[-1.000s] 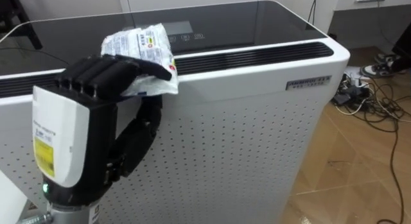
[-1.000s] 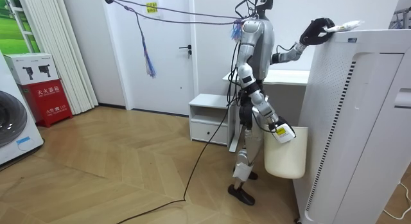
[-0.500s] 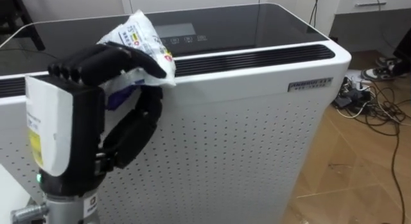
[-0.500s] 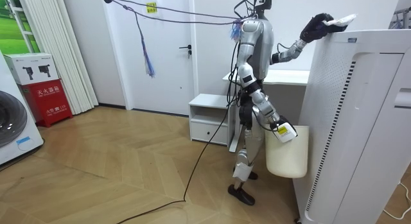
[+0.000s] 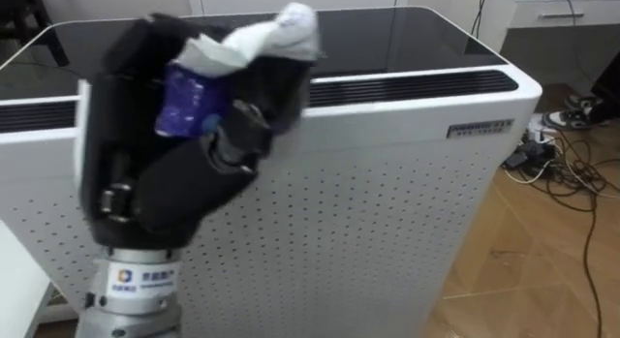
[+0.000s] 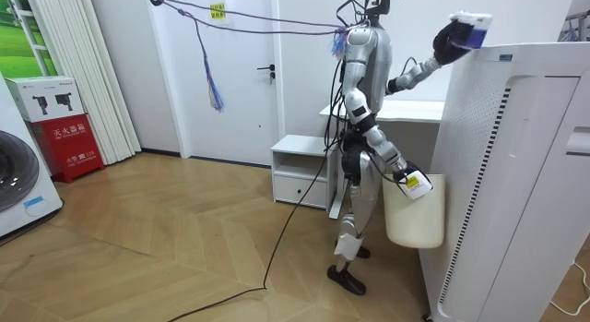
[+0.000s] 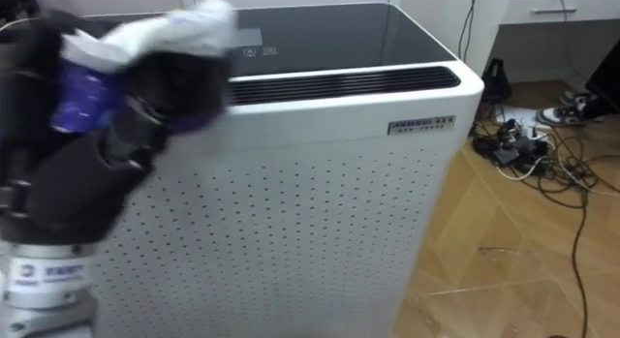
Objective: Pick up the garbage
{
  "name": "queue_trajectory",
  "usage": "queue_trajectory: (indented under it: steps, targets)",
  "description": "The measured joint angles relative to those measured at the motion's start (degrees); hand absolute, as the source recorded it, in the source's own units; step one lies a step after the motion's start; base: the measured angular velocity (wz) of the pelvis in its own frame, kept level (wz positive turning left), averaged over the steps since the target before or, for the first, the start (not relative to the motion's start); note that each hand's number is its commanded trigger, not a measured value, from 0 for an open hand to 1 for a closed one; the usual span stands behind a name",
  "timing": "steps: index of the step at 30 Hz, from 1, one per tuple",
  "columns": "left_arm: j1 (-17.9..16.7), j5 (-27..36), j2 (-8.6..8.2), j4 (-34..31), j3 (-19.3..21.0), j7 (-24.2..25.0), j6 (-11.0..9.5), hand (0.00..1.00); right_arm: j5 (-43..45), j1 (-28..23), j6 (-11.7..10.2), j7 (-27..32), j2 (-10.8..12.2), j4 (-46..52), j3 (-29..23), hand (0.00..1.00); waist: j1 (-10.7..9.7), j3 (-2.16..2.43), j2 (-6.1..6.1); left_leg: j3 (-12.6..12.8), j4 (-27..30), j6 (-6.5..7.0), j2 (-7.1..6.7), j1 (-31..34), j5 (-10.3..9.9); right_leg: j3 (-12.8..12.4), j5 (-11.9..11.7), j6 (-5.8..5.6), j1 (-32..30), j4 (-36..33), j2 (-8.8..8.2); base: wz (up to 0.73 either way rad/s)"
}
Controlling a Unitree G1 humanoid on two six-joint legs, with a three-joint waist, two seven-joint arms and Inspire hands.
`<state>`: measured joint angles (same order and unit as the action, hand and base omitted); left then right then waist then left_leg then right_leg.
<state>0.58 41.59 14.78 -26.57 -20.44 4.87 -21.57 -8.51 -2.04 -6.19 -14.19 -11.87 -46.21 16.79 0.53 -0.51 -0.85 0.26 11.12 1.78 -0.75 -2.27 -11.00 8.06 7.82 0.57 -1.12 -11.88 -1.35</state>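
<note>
Left robot hand [image 5: 184, 183] grips wrapper [image 5: 262, 38], held clear of purifier [image 5: 387, 173] just beyond it. Pick looks done; next likely means carrying it to bin [image 6: 412, 216] below, then releasing.

Left robot hand [image 6: 450, 41] holds wrapper [image 6: 472, 20] above the white appliance [image 6: 516, 174].

The left robot hand [image 5: 174, 173] has lifted the crumpled wrapper [image 5: 254, 38] (fingers curled round it) off the appliance [image 5: 387, 183].
</note>
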Motion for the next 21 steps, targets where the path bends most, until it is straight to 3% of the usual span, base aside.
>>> queue_trajectory:
  steps: [5,8,11,14,18,21]
  targets:
    - [-0.21,9.00,0.20,3.65,-2.50,11.45,9.09,1.00,0.17,0.26,0.85,-0.35,0.38,-0.14,0.08,1.00,-1.75,-0.30,0.73,1.11,0.52,0.03,0.22,1.94,-0.02,-1.25,-0.17,0.27,-2.19,-0.87,0.34,-0.13]
    - [-0.18,15.41,0.35,4.81,-2.50,16.56,12.20,1.00,0.19,0.28,2.11,-0.40,0.38,-0.15,0.28,1.00,-2.07,-0.29,0.79,2.18,0.70,0.01,0.36,2.32,-0.03,-1.95,-0.04,0.42,-3.20,-1.45,0.36,-0.21]
    - [-0.07,19.65,0.38,5.68,-2.39,19.97,13.99,1.00,2.57,0.41,2.76,-0.52,0.41,-0.29,0.28,1.00,-2.64,-0.34,0.91,2.85,0.83,0.00,0.58,2.74,-0.03,-2.70,0.00,0.45,-3.96,-1.75,0.40,-0.13]
    - [0.01,19.65,0.24,6.69,-2.41,21.51,15.26,1.00,5.70,0.60,3.64,-0.57,0.80,-0.30,0.43,1.00,-3.27,-0.32,0.96,3.03,0.84,-0.02,0.81,2.71,-0.06,-3.09,0.01,0.44,-4.04,-1.80,0.40,-0.02]
    - [1.62,19.55,-0.80,8.96,-2.56,22.36,15.93,1.00,6.58,1.14,4.40,-0.61,1.22,-0.29,0.77,1.00,-3.23,-0.33,0.97,3.03,0.81,-0.02,0.77,2.88,-0.06,-3.32,0.20,0.42,-4.68,-2.17,0.48,0.00]
    - [1.65,19.48,-0.26,10.50,-2.53,23.31,16.30,1.00,6.57,1.32,4.85,-0.95,1.21,0.43,1.01,1.00,-2.89,-0.34,1.00,3.46,0.80,-0.01,0.77,3.02,-0.07,-3.41,0.53,0.53,-5.41,-3.83,0.43,-0.04]
